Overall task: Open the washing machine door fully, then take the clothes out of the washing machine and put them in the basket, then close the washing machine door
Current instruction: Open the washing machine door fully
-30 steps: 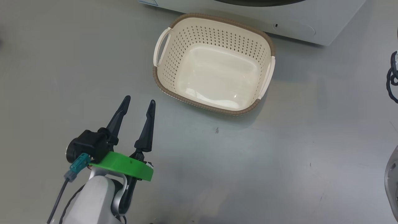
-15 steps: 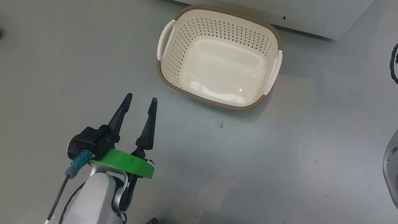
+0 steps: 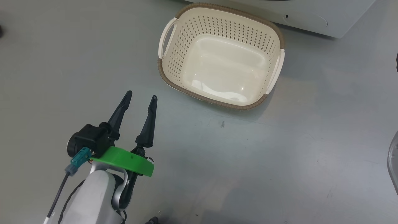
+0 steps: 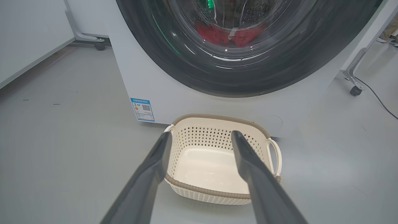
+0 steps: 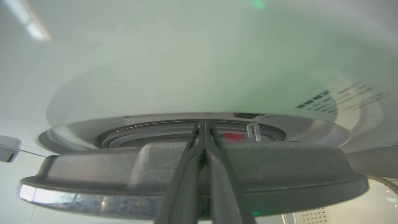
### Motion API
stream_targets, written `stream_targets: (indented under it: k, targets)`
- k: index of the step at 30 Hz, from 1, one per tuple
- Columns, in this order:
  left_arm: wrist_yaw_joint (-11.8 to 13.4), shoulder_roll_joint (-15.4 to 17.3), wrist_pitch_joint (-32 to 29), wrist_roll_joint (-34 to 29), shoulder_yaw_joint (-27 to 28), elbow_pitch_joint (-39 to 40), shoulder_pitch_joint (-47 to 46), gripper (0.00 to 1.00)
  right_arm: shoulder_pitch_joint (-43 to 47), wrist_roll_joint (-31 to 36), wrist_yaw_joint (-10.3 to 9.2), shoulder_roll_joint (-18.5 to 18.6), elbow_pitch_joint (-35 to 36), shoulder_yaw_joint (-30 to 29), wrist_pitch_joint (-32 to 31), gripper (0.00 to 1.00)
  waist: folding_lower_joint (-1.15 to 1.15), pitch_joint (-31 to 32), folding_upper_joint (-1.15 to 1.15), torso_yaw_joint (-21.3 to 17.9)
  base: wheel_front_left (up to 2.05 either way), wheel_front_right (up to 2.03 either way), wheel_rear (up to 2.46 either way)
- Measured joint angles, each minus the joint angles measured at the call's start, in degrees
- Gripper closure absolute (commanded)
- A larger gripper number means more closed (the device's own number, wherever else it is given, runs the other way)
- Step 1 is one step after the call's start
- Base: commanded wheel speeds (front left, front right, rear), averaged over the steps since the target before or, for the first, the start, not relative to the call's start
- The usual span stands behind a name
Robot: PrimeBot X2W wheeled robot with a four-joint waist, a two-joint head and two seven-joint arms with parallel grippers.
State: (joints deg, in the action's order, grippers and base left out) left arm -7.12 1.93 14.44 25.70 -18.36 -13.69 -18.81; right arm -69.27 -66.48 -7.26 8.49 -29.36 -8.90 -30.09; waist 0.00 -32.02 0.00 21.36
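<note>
Head view: the basket (image 3: 217, 28) lies beyond the spread left hand (image 3: 141, 95), apart.

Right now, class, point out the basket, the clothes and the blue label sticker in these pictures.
basket (image 3: 224, 29): head view, on its far perforated wall.
clothes (image 4: 216, 32): left wrist view, on the left red bundle.
blue label sticker (image 4: 142, 109): left wrist view, on its middle.

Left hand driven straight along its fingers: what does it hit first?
Probably the basket, framed between the fingers of the open left hand; if it passes over, the washing machine front behind. Depth unclear.
</note>
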Motion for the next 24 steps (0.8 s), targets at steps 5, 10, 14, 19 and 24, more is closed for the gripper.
stream_targets:
  k: [5, 10, 14, 19, 24]
  targets:
    - [0.00, -0.01, 0.00, 0.00, -0.03, -0.23, -0.02, 0.00, -0.26, -0.04, 0.00, 0.11, -1.63, -0.43, -0.96, 1.00, 0.00, 0.14, 0.00, -0.02, 0.00, 0.00, 0.00]
    - [0.00, -0.01, 0.00, 0.00, 0.13, -0.37, -0.03, 0.00, -0.63, -0.05, -0.02, 0.13, -2.81, -0.70, -1.85, 1.00, 0.00, 0.38, 0.00, -0.05, 0.00, 0.00, 0.00]
    - [0.00, -0.01, 0.00, 0.00, 0.12, -0.46, -0.03, 0.00, -0.63, -0.05, -0.10, 0.21, -2.99, -0.69, -2.44, 1.00, 0.00, 0.55, 0.00, -0.06, 0.00, 0.00, 0.00]
    - [0.00, -0.01, 0.00, 0.00, 0.10, -0.47, -0.03, 0.00, -0.63, -0.25, -0.47, 0.20, -3.61, -0.76, -2.68, 1.00, 0.00, 0.91, 0.00, -0.06, 0.00, 0.00, 0.00]
    - [0.00, -0.02, 0.00, 0.00, 0.03, -0.71, -0.04, 0.00, -0.59, -0.53, -0.47, 0.12, -4.13, -0.79, -3.30, 1.00, 0.00, 1.36, 0.00, -0.07, 0.00, 0.00, 0.00]
